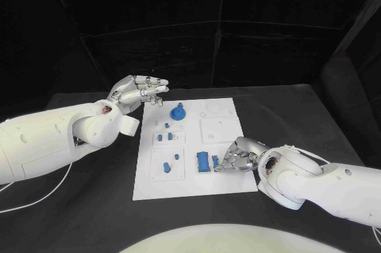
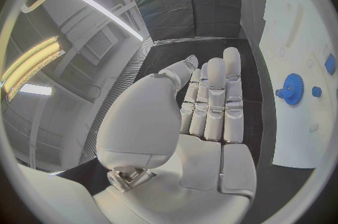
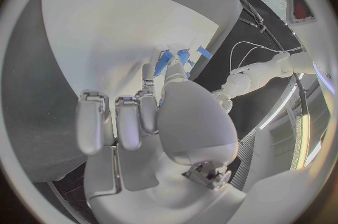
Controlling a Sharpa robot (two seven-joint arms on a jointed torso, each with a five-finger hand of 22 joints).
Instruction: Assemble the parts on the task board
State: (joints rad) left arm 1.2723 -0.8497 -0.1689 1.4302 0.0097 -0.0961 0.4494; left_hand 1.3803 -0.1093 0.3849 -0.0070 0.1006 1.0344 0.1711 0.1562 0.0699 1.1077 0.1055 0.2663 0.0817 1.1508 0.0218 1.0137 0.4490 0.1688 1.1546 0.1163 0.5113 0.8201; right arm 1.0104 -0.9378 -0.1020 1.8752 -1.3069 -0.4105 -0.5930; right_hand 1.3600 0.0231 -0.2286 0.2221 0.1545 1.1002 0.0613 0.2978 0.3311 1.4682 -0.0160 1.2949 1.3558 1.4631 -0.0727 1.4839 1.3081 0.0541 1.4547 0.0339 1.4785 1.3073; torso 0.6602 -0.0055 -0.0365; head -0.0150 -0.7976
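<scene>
White rectangular task board (image 1: 190, 178) lies flat mid black surface (image 1: 301, 115). Left robot hand (image 1: 141, 91) hovers off the board's far left corner, fingers straight and side by side, holding nothing; left wrist view confirms empty palm and extended fingers (image 2: 214, 100). That same view shows the round blue gear-shaped part (image 2: 290, 89) standing on the board beside a small blue peg (image 2: 316, 91); head view places this gear (image 1: 179, 113) near the board's far edge, apart from the left hand.

Right robot hand (image 1: 238, 156) hovers above the board's near right edge, fingers clear of a narrow blue block part (image 1: 215, 162) just beside a larger blue rectangular block (image 1: 203, 162). Right wrist view shows thumb and a fingertip short of the blue pieces on the board, other fingers (image 3: 116, 122) curled in. Several small blue pegs (image 1: 167, 166) lie in the board's left recesses.
</scene>
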